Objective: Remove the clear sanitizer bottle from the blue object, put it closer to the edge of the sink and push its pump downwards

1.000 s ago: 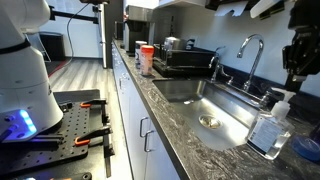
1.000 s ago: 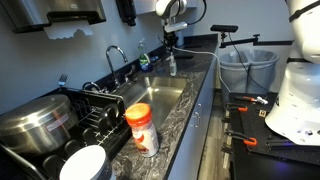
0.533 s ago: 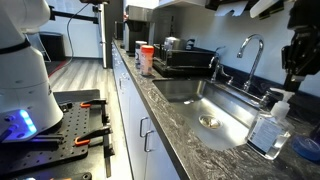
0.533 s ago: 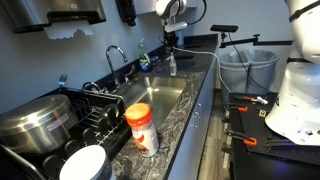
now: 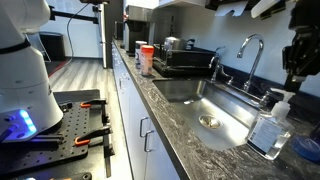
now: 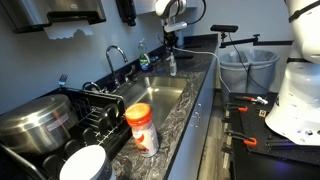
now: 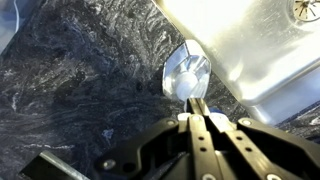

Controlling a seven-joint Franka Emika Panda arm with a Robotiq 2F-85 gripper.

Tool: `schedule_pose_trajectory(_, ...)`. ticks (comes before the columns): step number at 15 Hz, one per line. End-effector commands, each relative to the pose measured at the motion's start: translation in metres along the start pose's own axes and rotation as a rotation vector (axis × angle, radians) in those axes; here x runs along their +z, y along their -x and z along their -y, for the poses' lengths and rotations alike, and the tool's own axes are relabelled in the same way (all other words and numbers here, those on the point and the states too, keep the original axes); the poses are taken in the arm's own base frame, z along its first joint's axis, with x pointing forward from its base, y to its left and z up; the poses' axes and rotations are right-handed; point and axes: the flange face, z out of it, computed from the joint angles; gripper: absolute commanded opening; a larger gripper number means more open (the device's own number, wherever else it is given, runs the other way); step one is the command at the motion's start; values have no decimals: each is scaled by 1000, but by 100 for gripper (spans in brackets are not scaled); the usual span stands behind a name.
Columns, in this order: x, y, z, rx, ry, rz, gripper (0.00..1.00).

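Observation:
The clear sanitizer bottle (image 5: 268, 130) (image 6: 171, 63) stands upright on the dark speckled counter at the rim of the steel sink (image 5: 215, 105) (image 6: 160, 96). Its white pump (image 5: 281, 101) points up. My gripper (image 5: 291, 84) (image 6: 170, 42) hangs straight over the pump with its fingers shut and nothing between them. In the wrist view the shut fingertips (image 7: 198, 104) cover the pump head, with the bottle (image 7: 186, 72) below them beside the sink (image 7: 262, 50). Whether they touch the pump I cannot tell. The blue object (image 5: 308, 149) lies just past the bottle at the frame edge.
A chrome gooseneck faucet (image 5: 250, 52) (image 6: 117, 57) rises behind the basin. An orange-labelled container (image 6: 142, 128) (image 5: 146, 58) and a dish rack (image 5: 186, 61) sit further along the counter. A steel pot (image 6: 36, 121) stands in the rack. A grey bin (image 6: 246, 68) is on the floor.

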Motion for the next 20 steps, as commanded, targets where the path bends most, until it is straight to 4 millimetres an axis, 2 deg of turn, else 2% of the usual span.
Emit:
schedule_pose_trajectory(1,15,-5,1,23,6,41,0)
schedule_pose_trajectory(20,33,-12,1,37,17,99,0)
